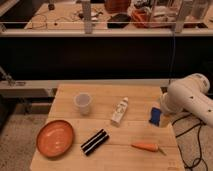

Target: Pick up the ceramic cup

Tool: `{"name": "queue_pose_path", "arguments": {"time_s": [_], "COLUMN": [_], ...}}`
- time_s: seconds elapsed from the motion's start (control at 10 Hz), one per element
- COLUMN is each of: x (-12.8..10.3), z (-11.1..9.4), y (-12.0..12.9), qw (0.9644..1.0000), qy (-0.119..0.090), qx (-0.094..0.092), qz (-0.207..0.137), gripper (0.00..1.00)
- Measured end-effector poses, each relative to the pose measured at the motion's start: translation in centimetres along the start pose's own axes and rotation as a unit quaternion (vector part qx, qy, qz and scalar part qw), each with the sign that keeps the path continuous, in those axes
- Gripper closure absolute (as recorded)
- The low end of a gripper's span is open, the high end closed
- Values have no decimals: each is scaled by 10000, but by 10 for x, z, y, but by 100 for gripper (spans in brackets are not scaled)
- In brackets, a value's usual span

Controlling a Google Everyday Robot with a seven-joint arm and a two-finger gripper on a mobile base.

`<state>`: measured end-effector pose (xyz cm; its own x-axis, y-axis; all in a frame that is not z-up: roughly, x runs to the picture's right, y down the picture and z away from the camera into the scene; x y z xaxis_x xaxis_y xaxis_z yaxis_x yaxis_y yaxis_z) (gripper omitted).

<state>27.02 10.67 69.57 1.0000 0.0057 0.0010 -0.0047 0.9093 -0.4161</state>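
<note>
To the left of the white bottle (119,110), the ceramic cup (83,103) is seen standing upright on the wooden table (135,95), with its rim up and apart from all other things. To the right of the bottle, at the right edge of the table, the gripper (165,112) is found at the low end of the white arm (190,97), just beside a blue object (156,116). How far it is open cannot be told, and nothing is seen to be held in it.

The coming move is judged to turn on one relation. The cup lies to the left of the gripper, well apart from it, and the bottle lies between them. The bottle is laid flat, with its long axis running nearly front to back, so the straight path across the table is barred by it. A reach that is carried above the bottle, or behind it, is probably needed. The cup is round, so no side of it is favoured for the grasp.

In front of the bottle, a carrot (145,147) and two black bars (95,141) are placed, and an orange plate (55,138) further left. None of these is thought to be in the way.
</note>
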Motion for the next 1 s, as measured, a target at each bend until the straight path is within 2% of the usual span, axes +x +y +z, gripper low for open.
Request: {"name": "queue_pose_path", "arguments": {"time_s": [0.1,0.4,0.6,0.8,0.9,1.0], "x": [-9,-56,-71,-90,-111,-121], "z": [-1,-8,-10,-9,-8,-7], "y": [-2,-12,-15,-18,-22,-23], "qw": [10000,9983,9964,9938,9912,9897], "qy": [16,101,162,195,187,184], "qx": [18,117,129,162,195,211], "qz": [-83,-567,-827,-1084,-1294,-1403], "gripper": [20,20,20,20,20,20]}}
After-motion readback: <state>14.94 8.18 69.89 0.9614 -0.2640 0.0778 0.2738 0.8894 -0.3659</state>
